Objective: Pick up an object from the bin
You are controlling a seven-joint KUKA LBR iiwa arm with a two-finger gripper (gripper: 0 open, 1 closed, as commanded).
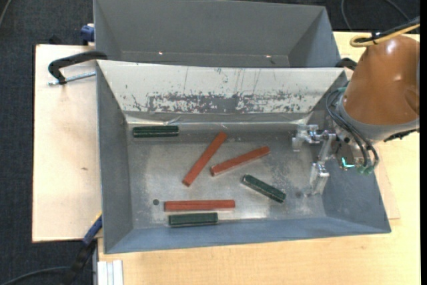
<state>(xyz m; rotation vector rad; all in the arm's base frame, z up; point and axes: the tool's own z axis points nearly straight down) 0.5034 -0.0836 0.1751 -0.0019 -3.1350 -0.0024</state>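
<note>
The orange cover (pixel 383 80) sits up high. The jaws hang just right of the tilted green bar (pixel 263 188) on the bin (pixel 220 30) floor. Open or shut, I cannot tell. Nothing looks picked yet. Next they should go left over that bar and squeeze.

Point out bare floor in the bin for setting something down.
Left floor is bare, between the back green stick and the front red stick. Centre is crowded: two slanted red sticks, the middle green stick, the gripper rightward.
</note>
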